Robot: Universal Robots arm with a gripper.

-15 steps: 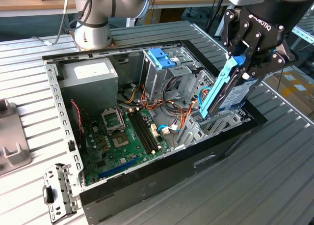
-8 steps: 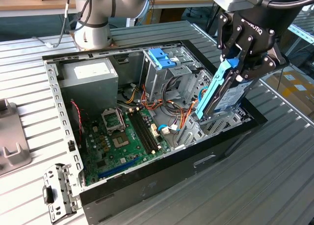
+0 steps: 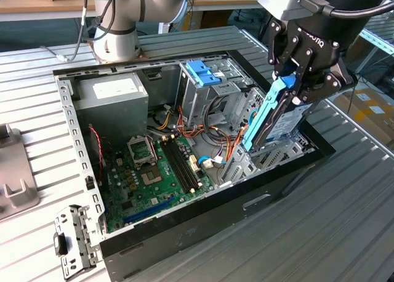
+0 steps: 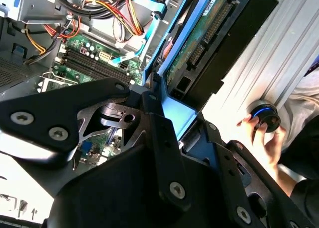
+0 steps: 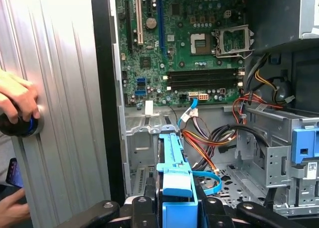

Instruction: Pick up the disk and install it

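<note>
The disk (image 3: 284,119) hangs tilted on edge in the claw (image 3: 294,85), its lower end dipping into the open computer case (image 3: 74,128) at the side of the case toward the exterior view's right, just above the drive bay there. The case lies on its side on the ribbed metal desk (image 3: 345,220) and holds a green motherboard (image 3: 154,171), a grey power-supply box (image 3: 114,100), a metal drive cage (image 3: 212,94) topped by a blue plastic bracket (image 3: 203,72), and a tangle of red, orange and yellow cables (image 3: 197,131). The disk is a flat silver slab framed in light blue rails; in the first wrist view the blue rail (image 5: 175,175) runs straight out from the claw. The black claw is pinched tight on the disk's upper end. A person's hand (image 5: 17,101) rests on a round black knob (image 5: 20,126) on the desk beside the case.
</note>
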